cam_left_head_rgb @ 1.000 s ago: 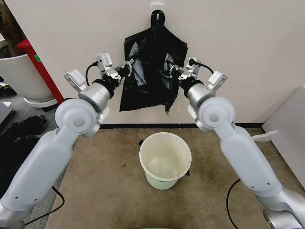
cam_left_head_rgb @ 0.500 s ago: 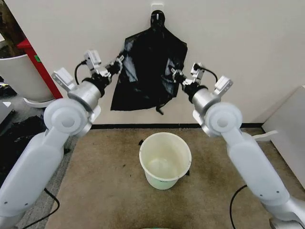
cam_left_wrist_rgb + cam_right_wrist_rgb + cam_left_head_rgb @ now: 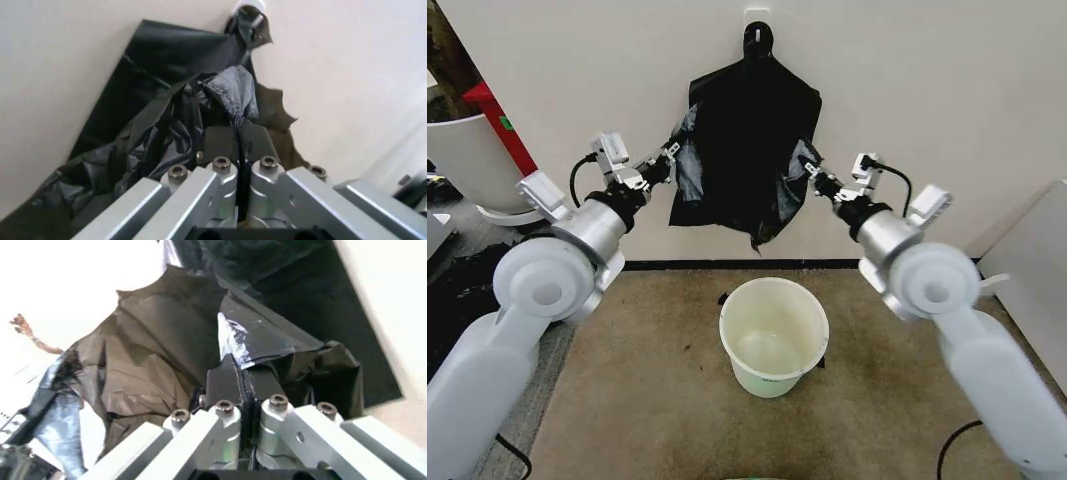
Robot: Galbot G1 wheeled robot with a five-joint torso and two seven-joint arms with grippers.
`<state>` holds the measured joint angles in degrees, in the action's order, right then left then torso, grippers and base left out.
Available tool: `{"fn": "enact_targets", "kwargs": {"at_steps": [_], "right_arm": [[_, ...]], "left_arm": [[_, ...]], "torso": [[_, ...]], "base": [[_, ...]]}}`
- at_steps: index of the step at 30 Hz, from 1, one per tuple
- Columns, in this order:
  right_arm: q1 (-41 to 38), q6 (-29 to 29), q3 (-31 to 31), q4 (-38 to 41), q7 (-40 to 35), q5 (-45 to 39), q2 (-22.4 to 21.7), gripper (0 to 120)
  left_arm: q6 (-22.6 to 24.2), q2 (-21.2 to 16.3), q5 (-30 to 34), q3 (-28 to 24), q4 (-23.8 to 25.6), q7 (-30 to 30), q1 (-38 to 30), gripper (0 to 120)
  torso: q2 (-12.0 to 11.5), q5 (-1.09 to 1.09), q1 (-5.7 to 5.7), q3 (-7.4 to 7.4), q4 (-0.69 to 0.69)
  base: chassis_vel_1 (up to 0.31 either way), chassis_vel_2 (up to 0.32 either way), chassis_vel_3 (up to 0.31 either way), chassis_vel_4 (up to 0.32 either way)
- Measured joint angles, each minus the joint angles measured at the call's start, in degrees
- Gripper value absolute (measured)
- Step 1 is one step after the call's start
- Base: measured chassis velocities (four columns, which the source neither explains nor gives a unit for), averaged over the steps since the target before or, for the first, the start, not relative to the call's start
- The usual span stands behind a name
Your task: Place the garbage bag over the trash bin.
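1. The left gripper (image 3: 670,152) is clenched on a fold at one side of the garbage bag (image 3: 742,150); in the left wrist view its two fingers (image 3: 220,145) are pressed together with black film pinched between them.
2. The right gripper (image 3: 810,170) is likewise clamped on the bag's opposite side, its fingers (image 3: 230,380) closed on a glossy fold.
3. Two arms, one bag, one bin: the bag hangs on the wall from a hook (image 3: 757,17) at its knotted top, stretched sideways between the two grippers, with a ragged tail hanging from its lower edge.
4. The trash bin (image 3: 773,336) stands upright on the brown carpet (image 3: 647,380) below the bag and well apart from it; its cream inside looks empty.
5. A larger white tub (image 3: 467,160) at the far left is cut off by the picture's edge.
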<state>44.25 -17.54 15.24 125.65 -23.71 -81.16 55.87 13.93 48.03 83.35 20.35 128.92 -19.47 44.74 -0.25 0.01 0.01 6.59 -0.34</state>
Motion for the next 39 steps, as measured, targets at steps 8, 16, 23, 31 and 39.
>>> {"fn": "enact_targets", "kwargs": {"at_steps": [8,16,23,31,39], "right_arm": [[6.47,0.03,7.43,8.59,0.21,-2.86,-3.99,0],[9.13,0.19,10.57,15.61,-0.41,-7.12,-8.43,0],[11.46,-0.89,16.59,18.04,-2.57,-13.58,-11.03,0],[16.8,-3.05,16.96,17.92,-4.13,-13.0,-8.5,0],[17.36,-3.84,15.03,17.76,-4.68,-11.33,-6.33,0]], "left_arm": [[0.36,-2.47,4.53,3.65,5.37,2.33,3.65,0],[0.78,-6.44,13.06,4.21,9.57,5.7,4.14,0],[0.51,-9.32,19.49,3.49,12.95,5.78,4.44,0],[0.15,-6.01,18.17,2.58,13.27,6.33,10.93,0],[0.08,-1.85,14.37,-0.48,8.31,9.54,11.9,0]], "torso": [[0.0,0.0,0.0,-0.01,-0.01],[0.0,0.0,0.0,-0.01,-0.01],[0.0,-0.01,0.0,0.0,-0.01],[0.0,0.0,0.0,0.0,0.0],[0.0,-0.01,0.0,0.01,0.0]], "base": [[0.0,0.0,0.0,0.0],[0.0,0.0,0.0,0.0],[0.0,0.0,0.0,0.0],[0.0,0.0,0.0,0.0],[0.0,0.0,0.0,0.0]]}}
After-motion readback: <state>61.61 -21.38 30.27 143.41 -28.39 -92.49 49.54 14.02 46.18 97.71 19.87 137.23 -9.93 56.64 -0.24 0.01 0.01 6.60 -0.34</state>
